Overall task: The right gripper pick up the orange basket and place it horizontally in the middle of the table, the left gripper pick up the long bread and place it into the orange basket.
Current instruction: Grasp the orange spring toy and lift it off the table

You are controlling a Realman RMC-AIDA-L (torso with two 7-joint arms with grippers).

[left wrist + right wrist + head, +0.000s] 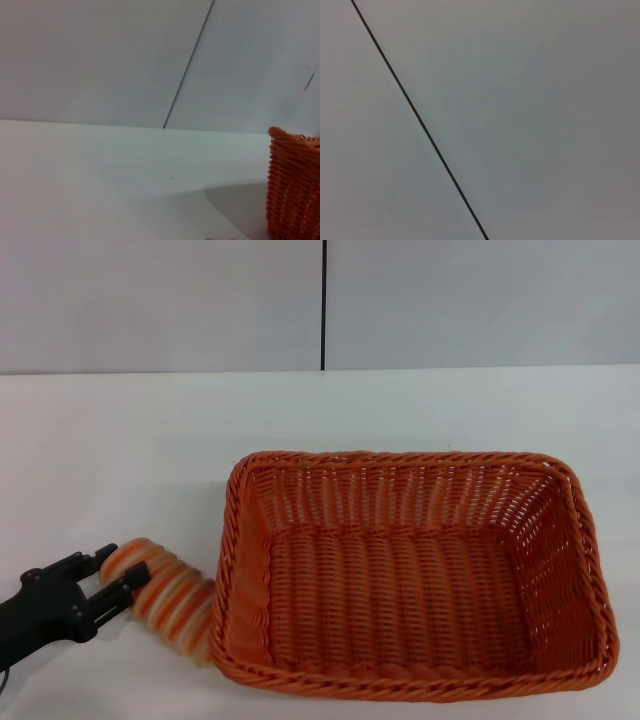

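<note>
The orange basket [400, 456] lies lengthwise on the white table [120, 460], right of the middle, with nothing inside it. The long bread [175, 602], striped orange and cream, lies on the table by the basket's near left corner, its far end against the wicker. My left gripper [123, 565] comes in from the lower left with its black fingers [106, 554] on either side of the bread's near end, closing on it. A corner of the basket [295, 185] shows in the left wrist view. The right gripper is out of view.
A grey wall with a dark vertical seam [323, 305] stands behind the table. The right wrist view shows only that wall and the seam [420, 125]. Bare tabletop lies left of and behind the basket.
</note>
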